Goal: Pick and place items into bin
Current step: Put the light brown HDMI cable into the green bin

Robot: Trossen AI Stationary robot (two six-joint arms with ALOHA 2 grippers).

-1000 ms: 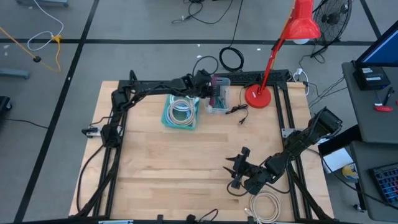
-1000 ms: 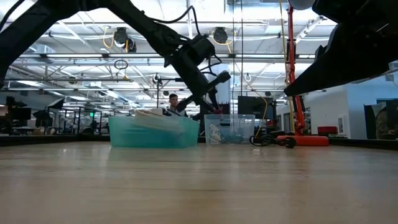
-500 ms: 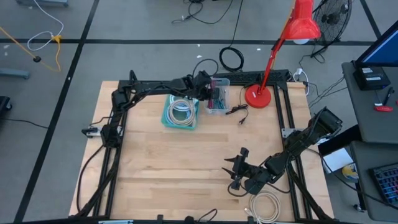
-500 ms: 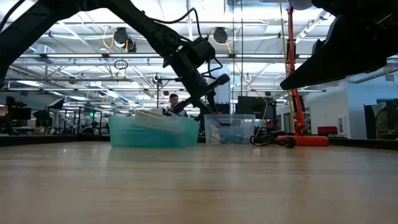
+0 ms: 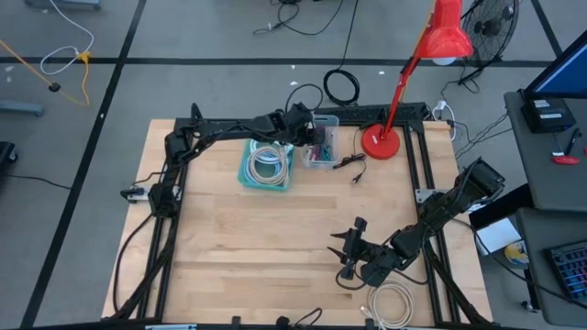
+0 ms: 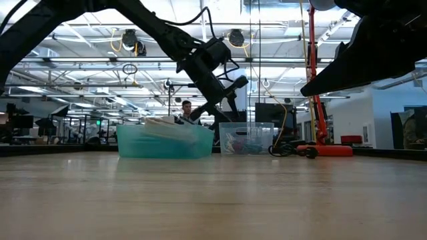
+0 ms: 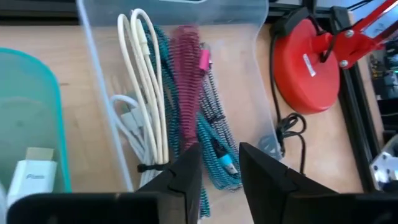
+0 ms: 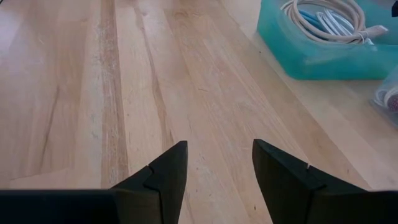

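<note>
Smooth pale wooden table with a visible grain. A clear plastic bin holds braided, cloth-covered cords and smooth white cable. A translucent teal plastic tub. A glossy red lamp base.

You see the table from straight overhead and level from its surface; both wrist cameras sit close, sharing the teal bin.

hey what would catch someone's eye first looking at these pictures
Probably the red lamp rising from the table's far right corner. Next, the left gripper poised above the clear bin of bundled cords, beside the teal bin holding coiled cables.
</note>
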